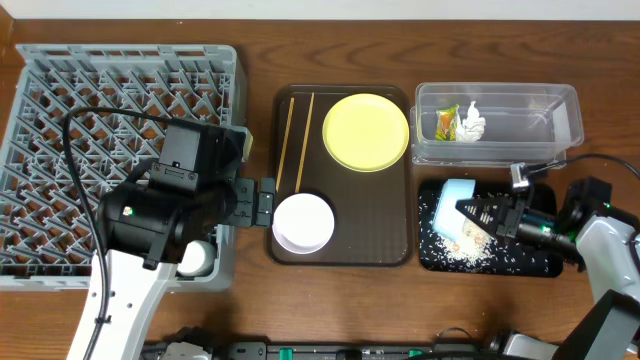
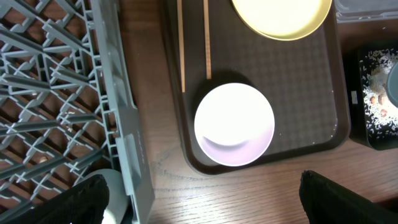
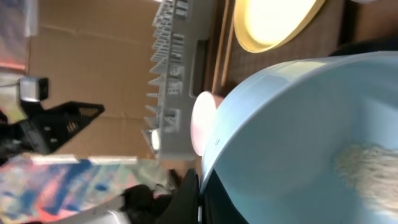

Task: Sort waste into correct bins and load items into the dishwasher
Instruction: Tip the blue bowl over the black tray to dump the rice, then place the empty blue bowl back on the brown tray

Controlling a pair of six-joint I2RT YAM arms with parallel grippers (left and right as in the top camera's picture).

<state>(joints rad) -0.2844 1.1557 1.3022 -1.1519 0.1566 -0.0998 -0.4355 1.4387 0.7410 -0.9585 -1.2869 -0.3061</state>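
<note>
My wooden table [image 1: 260, 60], with four things lying straight on it.
The grey dish rack [image 1: 50, 150] fills my far-left corner and runs almost to the near edge. The brown serving tray [image 1: 370, 215] lies mid-table, near the rack but apart from it. The clear tub [image 1: 530, 125] sits toward the far-right corner, with the black tray [image 1: 530, 262] just in front of it.

No word, number or brand can be read anywhere in these views. The only printed thing is the orange-and-green snack wrapper [image 1: 447, 123], lying in the clear tub [image 1: 565, 105] just right of the brown serving tray [image 1: 380, 230]. Its print (mere specks of colour from overhead) is too small to make out. The right wrist view shows a many-coloured surface [image 3: 74, 186], but only as blurred patches, with no legible letters.
</note>
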